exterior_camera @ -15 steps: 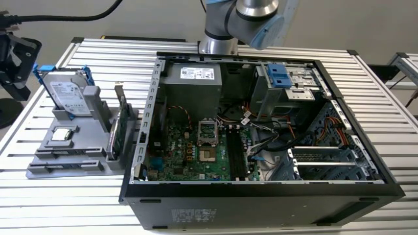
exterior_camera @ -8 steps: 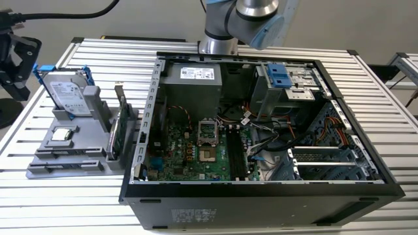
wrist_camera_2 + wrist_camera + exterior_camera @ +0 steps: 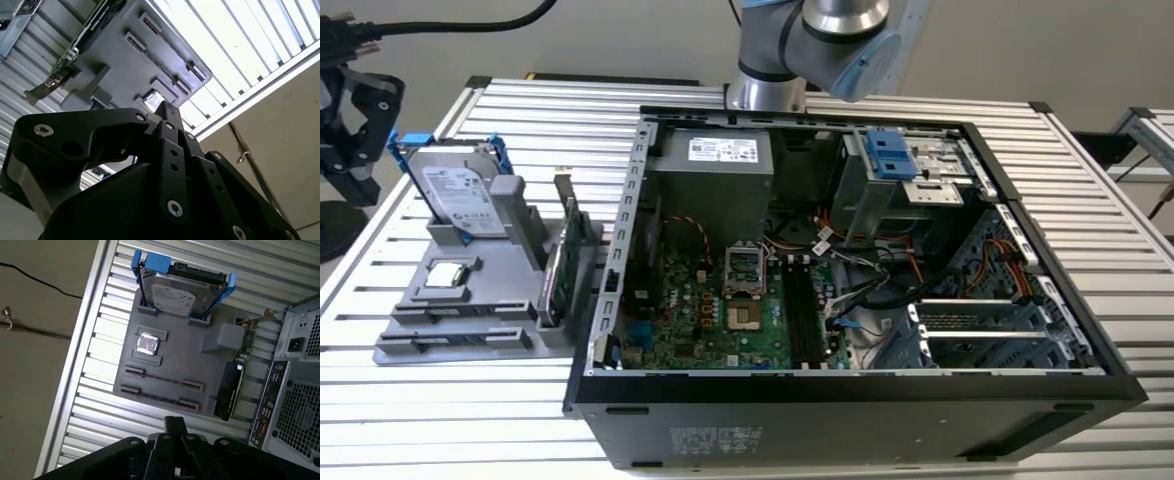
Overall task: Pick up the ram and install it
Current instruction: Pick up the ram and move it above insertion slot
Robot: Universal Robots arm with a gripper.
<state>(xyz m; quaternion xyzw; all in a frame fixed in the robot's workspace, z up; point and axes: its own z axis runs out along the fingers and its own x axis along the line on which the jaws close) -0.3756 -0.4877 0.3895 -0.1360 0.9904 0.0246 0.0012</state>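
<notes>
While hovering over the parts tray with gripper closed on nothing, probably finished: ram seemingly seated edge-down in the motherboard slot, contacts buried.

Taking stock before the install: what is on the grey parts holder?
On the holder: a hard drive in a blue frame, a small silver chip, an upright expansion card. Hidden: the holder beneath the drive and inside its narrow slots.
</notes>
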